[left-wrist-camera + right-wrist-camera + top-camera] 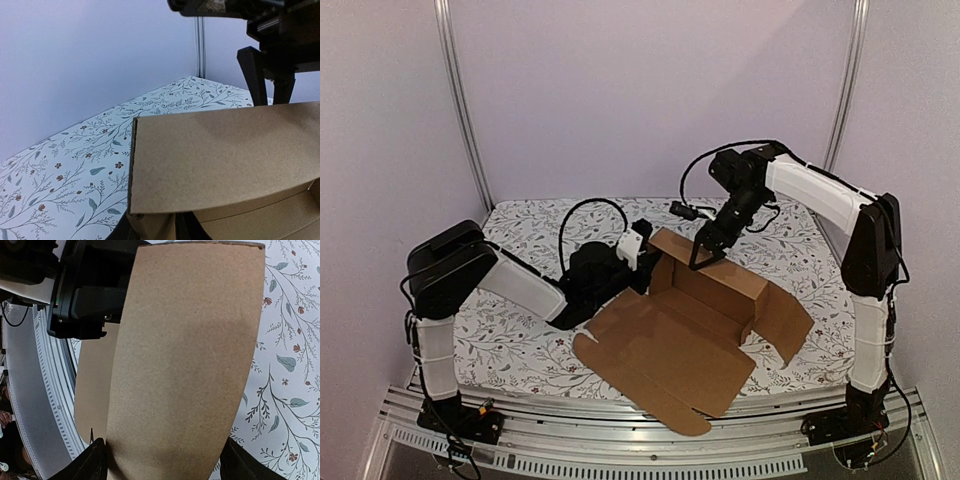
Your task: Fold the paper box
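Note:
The paper box (670, 345) is a brown cardboard sheet lying partly open on the floral tablecloth, with its back wall and side flaps raised. My left gripper (640, 262) is at the box's left rear corner. In the left wrist view it (152, 227) is partly open around a small cardboard flap beneath a larger raised flap (225, 155). My right gripper (706, 254) hangs over the back wall, open. In the right wrist view its fingers (95, 460) stand wide on either side of a raised cardboard panel (190, 350). It also shows in the left wrist view (266, 80).
A floral tablecloth (520, 330) covers the table. Metal frame posts (465, 110) stand at the back corners and a slotted rail (620, 440) runs along the near edge. Plain walls close in the back and sides.

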Tool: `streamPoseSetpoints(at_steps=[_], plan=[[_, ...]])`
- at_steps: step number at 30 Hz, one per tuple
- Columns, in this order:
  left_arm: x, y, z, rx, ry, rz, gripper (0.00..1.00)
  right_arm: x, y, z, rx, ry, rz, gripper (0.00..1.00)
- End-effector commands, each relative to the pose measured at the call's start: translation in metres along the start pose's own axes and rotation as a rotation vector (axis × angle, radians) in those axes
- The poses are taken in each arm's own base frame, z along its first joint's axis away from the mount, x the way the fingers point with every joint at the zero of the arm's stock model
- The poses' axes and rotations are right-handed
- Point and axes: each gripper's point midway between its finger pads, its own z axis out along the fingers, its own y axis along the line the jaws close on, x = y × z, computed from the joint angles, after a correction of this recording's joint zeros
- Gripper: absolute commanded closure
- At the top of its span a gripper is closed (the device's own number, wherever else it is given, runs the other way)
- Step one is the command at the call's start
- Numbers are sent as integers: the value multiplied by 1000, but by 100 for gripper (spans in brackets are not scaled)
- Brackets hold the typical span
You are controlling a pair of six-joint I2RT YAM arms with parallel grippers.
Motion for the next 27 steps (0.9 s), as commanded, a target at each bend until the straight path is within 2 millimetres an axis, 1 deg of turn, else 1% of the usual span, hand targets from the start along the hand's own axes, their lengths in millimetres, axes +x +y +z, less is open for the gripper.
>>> streamPoseSetpoints(at_steps=[1,3,4,7,8,11,16,20,22,24,26,27], plan=[[26,-10,11,49,76,-13,77,15,-2,8,-105,48,101,26],[30,-10,12,46,80,-44,80,20,-7,8,-122,55,124,27],[33,-12,13,53,81,-50,80,23,-9,10,-134,63,138,28],[38,-23,13,114,74,-61,70,29,-12,14,-154,81,154,30],[40,-26,14,126,74,-62,69,30,-11,15,-159,86,155,31],[46,-27,18,125,83,-60,72,32,-10,17,-175,93,156,32],[55,-31,23,136,118,-60,72,36,-8,20,-199,109,170,33],[71,-35,23,133,160,-51,76,37,-4,22,-231,117,177,33],[76,-35,19,120,149,-51,80,38,-3,23,-248,117,186,33],[75,-29,17,75,126,-54,84,38,1,24,-275,119,204,33],[74,-15,16,-33,97,-53,89,38,5,26,-308,118,223,33],[74,-8,13,-93,82,-65,90,37,7,26,-323,116,233,33]])
